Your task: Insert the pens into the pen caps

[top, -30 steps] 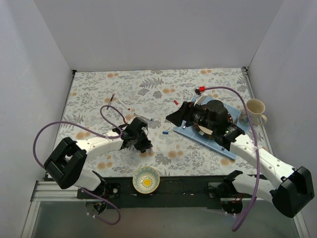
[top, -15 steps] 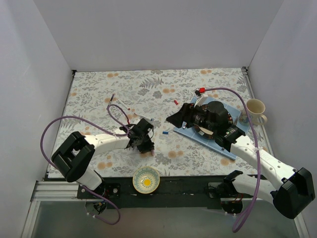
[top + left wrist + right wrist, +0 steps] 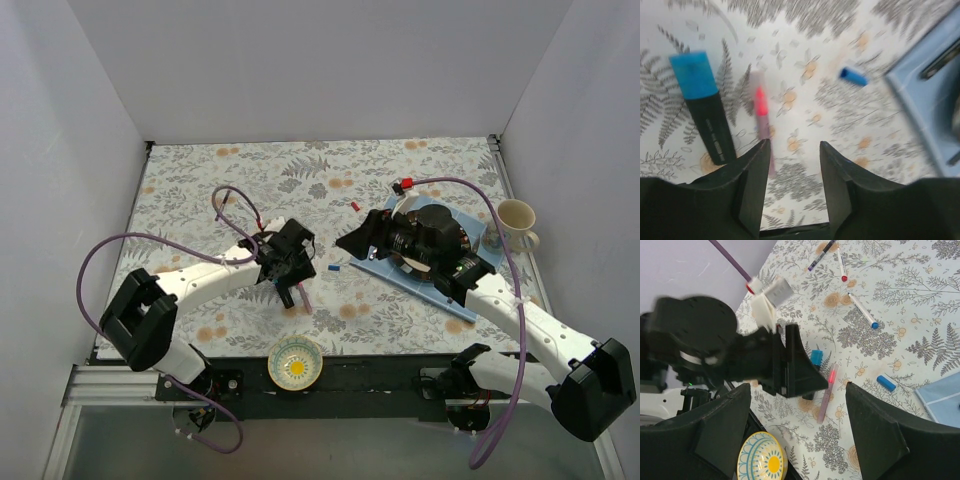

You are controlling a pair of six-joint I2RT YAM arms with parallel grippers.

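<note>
Pens: a pink pen [image 3: 761,117] lies on the table [image 3: 805,30] beside the black marker [image 3: 707,117], one end just beside a finger of the left gripper [image 3: 792,150], whose jaws stand parted and hold nothing. A blue cap [image 3: 853,76] lies apart from both. The right gripper [image 3: 796,387] hangs spread wide and empty.

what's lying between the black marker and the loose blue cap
The pink pen lies between the black marker and the blue cap, seen in the left wrist view.

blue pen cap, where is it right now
In the left wrist view the blue pen cap lies loose on the floral cloth, upper right, between the pink pen and the edge of the light-blue mat, touching neither.
</note>
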